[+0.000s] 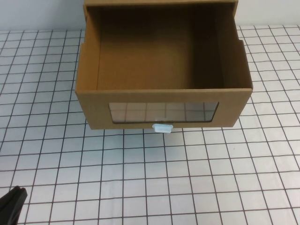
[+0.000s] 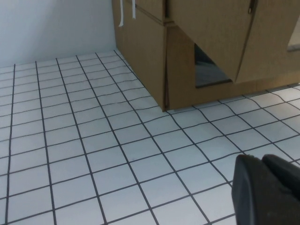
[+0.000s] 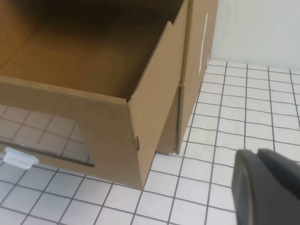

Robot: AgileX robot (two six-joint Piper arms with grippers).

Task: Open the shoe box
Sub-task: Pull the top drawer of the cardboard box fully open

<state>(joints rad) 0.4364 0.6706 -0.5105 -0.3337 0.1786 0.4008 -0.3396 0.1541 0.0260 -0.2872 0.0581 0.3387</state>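
Observation:
The brown cardboard shoe box (image 1: 93,110) stands at the back middle of the gridded table. Its drawer is pulled out toward me and its inside (image 1: 154,51) is bare. The front panel has a clear window (image 1: 164,112) and a small white pull tab (image 1: 163,127), which the right wrist view also catches (image 3: 18,158). My left gripper (image 1: 11,201) rests low at the near left corner, far from the box (image 2: 211,42), its fingers pressed together (image 2: 261,160). My right gripper (image 3: 257,153) is shut on nothing, off the box's right corner (image 3: 133,140); it is outside the high view.
The outer sleeve (image 1: 159,3) of the box sits against the white back wall. The white table with black grid lines (image 1: 187,187) stretches in front of the drawer and to both sides.

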